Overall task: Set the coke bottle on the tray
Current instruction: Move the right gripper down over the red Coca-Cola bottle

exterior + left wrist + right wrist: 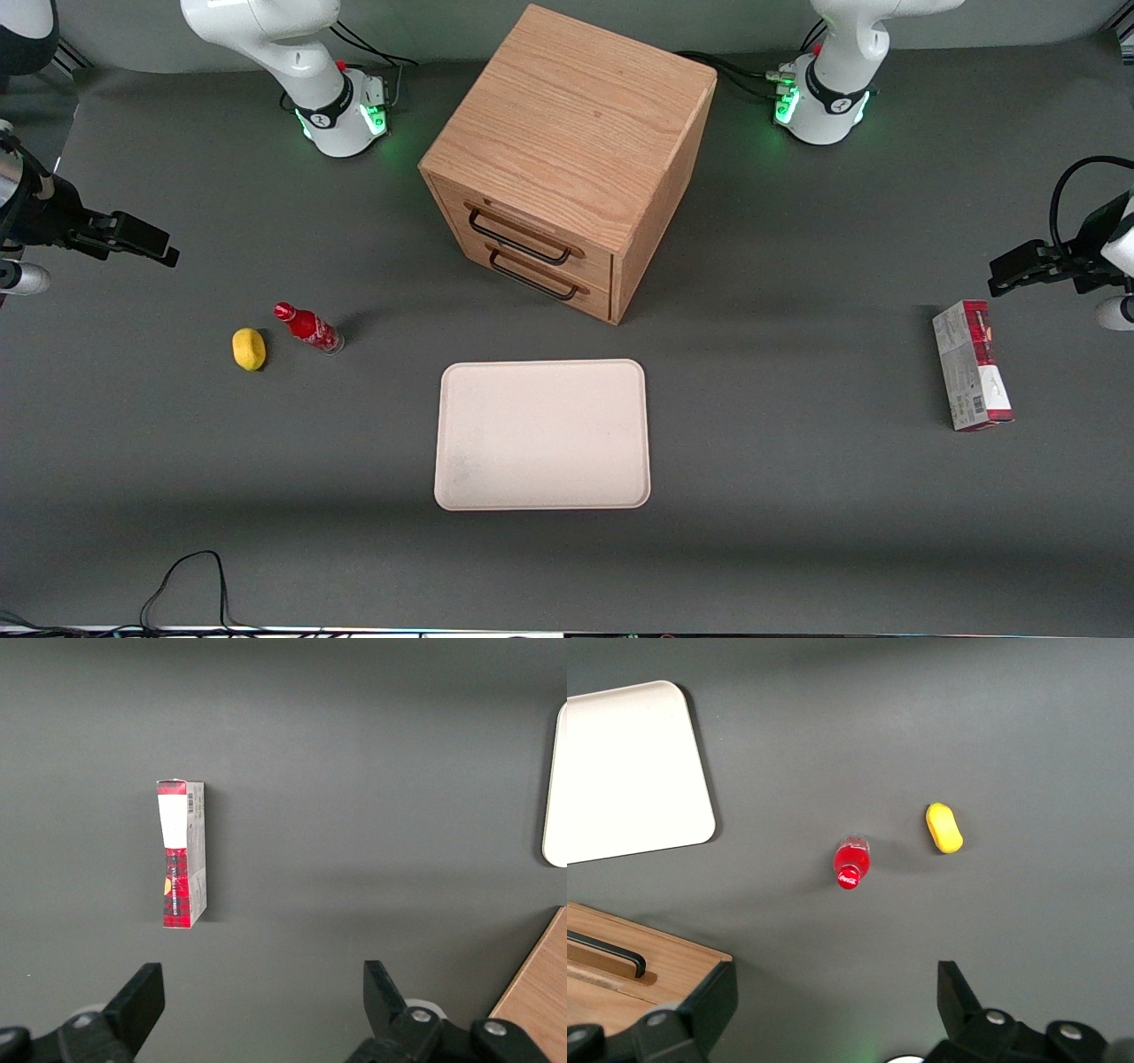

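The coke bottle [308, 328] is small and red with a red cap and stands upright on the grey table; it also shows from above in the right wrist view [852, 864]. The cream tray [542, 434] lies flat and bare, nearer the front camera than the wooden cabinet; one end of it shows in the right wrist view [629, 771]. My right gripper [168, 248] is open and empty. It hangs high above the table, toward the working arm's end and farther from the front camera than the bottle. Its fingers [718, 992] frame bare table [835, 983].
A yellow lemon-like object [249, 348] lies close beside the bottle, toward the working arm's end [943, 827]. A wooden two-drawer cabinet [567, 159] stands mid-table, drawers shut. A red-and-grey carton [972, 365] lies toward the parked arm's end [182, 853].
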